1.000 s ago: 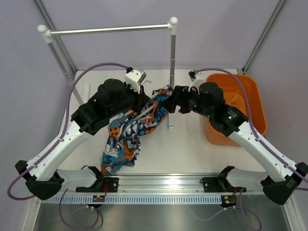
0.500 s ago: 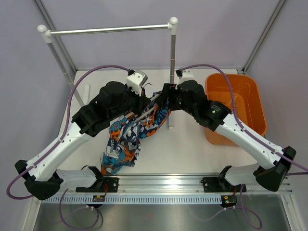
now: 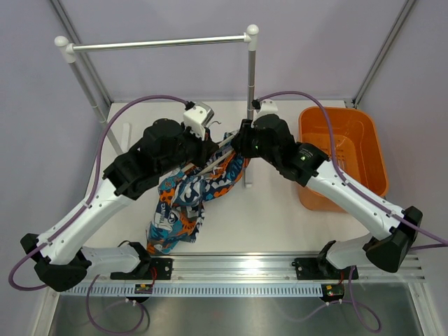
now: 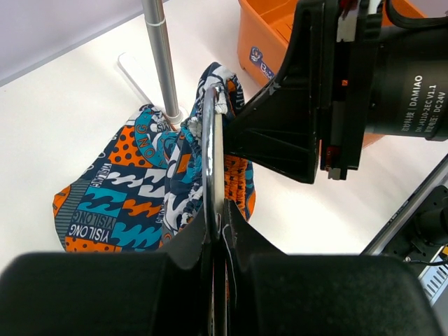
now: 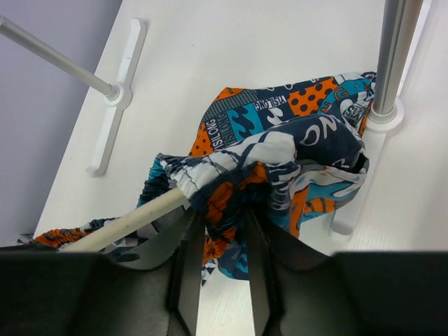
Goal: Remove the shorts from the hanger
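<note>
While left pincer clamps hanger, right pincer closing on bunched blue-orange shorts.

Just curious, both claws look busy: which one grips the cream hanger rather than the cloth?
The left gripper: its fingers pinch the hanger bar, while the right gripper only has the shorts fabric between its fingers.

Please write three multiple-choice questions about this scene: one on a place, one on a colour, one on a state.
1. On the table, the orange bin stands: A at the left; B at the right; C at the near centre.
2. The hanger is: A black; B red; C cream.
3. The left gripper is: A wide open; B shut on the hanger; C out of view.

Answers: B, the top view shows it at the right edge; C, it looks pale against the shorts; B, it clamps the bar.
</note>
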{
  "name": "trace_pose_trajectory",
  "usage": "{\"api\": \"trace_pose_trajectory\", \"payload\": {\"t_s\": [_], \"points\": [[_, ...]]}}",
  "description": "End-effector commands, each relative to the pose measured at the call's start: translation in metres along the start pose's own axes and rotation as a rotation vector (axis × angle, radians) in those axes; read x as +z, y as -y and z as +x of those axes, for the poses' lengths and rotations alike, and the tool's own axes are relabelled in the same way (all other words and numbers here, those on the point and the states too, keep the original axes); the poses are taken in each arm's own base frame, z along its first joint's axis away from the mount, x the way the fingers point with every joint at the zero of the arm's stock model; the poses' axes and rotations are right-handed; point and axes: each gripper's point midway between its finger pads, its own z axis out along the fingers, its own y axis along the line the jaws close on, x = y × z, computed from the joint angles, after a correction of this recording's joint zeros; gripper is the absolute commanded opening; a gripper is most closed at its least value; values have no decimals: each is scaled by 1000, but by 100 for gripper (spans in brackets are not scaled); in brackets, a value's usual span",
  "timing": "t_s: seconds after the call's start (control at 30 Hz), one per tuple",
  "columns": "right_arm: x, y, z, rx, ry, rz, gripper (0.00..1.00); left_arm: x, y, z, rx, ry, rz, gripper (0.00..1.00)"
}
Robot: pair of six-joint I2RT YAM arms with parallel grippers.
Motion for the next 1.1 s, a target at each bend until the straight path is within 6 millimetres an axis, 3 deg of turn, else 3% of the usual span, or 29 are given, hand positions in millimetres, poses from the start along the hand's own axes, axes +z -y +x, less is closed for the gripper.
{"api": "trace_pose_trajectory", "payload": {"t_s": [0.0, 0.23, 0.43, 0.87, 1.07], "points": [[-4, -4, -21, 2, 59, 22, 30, -13, 8, -18, 16, 68, 39, 0], [-10, 2, -32, -5, 84, 67, 1, -15, 1, 5, 30, 22, 4, 0], [-14, 13, -39, -25, 110, 123, 0, -21, -7, 17, 32, 17, -29, 0], [-14, 31, -46, -57, 130, 234, 0, -49, -10, 16, 55, 38, -28, 0], [-10, 41, -57, -48, 133, 258, 0, -65, 10, 18, 94, 39, 101, 0]]}}
